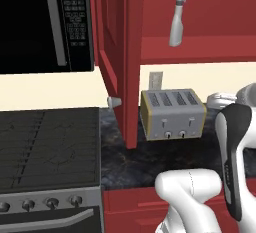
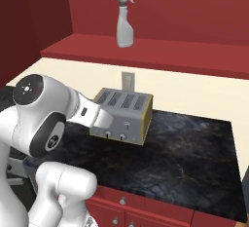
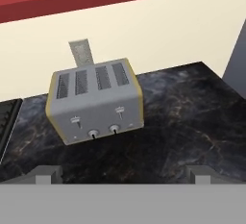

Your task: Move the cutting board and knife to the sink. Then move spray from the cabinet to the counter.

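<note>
One four-slot toaster sits on the counter below the spray, facing the gripper, whose fingers stand wide apart, empty.

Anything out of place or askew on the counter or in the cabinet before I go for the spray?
Nothing stands out. The spray stands upright on the open cabinet shelf; the toaster sits flat on the counter.

The spray bottle is stood upright on the shelf of the open cabinet, above the toaster, which is set on the tabletop against the wall. The stove is placed left of the tabletop, under the microwave.
</note>
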